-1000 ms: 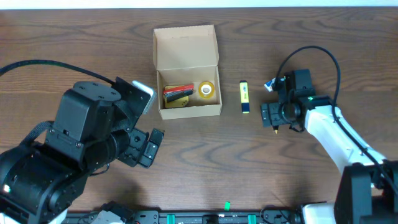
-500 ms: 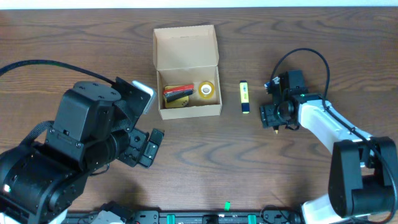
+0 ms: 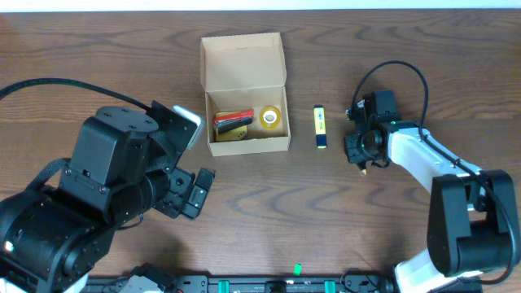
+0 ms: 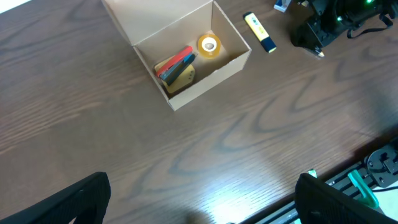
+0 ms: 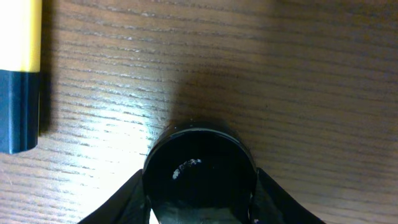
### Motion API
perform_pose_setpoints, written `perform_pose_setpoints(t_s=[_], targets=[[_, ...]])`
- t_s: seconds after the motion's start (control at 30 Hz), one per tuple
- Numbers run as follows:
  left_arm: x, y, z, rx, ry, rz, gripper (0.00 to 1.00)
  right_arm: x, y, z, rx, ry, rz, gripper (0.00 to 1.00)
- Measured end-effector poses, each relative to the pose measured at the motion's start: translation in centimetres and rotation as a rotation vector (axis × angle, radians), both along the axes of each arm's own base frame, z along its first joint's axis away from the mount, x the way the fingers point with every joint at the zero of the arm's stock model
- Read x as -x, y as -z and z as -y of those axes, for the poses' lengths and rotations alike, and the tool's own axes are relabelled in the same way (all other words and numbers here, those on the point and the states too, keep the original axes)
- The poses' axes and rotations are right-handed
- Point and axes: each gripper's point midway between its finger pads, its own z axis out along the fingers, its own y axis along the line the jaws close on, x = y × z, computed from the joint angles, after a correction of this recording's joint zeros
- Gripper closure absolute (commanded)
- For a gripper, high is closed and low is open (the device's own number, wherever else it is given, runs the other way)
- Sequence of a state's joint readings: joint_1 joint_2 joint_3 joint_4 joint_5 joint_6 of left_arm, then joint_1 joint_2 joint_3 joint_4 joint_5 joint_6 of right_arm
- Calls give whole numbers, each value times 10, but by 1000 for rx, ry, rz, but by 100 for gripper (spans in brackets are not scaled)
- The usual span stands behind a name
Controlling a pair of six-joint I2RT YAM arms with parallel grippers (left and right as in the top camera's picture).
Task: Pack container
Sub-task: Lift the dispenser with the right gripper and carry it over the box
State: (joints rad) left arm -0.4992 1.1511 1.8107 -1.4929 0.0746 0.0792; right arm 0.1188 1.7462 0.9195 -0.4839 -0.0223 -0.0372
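Note:
The container (image 3: 243, 72) is a tan cardboard box with its flap lid open toward the back; it also shows in the left wrist view (image 4: 211, 79). Inside lie a red and black item (image 3: 232, 121), a tape roll (image 3: 270, 118) and a yellow pad (image 3: 231, 136). A yellow and blue highlighter (image 3: 320, 128) lies on the table to the box's right, also in the right wrist view (image 5: 22, 62). My right gripper (image 3: 362, 151) is just right of the highlighter, low over the table, shut on a black cylinder (image 5: 199, 165). My left gripper (image 3: 195, 192) is open and empty, in front of the box.
The wooden table (image 3: 269, 212) spreads between the box and the front edge. A black rail with green parts (image 4: 367, 180) runs along the front edge. The right arm's cable (image 3: 399, 69) loops above its wrist.
The right arm's wrist has lowered slightly toward the table and its forearm has swung. The left arm and the box have not moved.

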Motion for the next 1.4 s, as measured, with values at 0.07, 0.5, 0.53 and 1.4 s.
perform_pose_setpoints(t_s=[0.07,0.5,0.53,1.4], targets=[[0,0,0,0,0,0,5,0,0,0,-1,4,0,75],[0,0,0,-1,0,-1,5,-17,-49,-4,-15,84,-75,99],[0,0,0,0,0,0,5,-28,-64,-8,-20,80,-45,99],[0,0,0,0,0,-1,5,-74,-138,-278,-142,-608,425,99]])
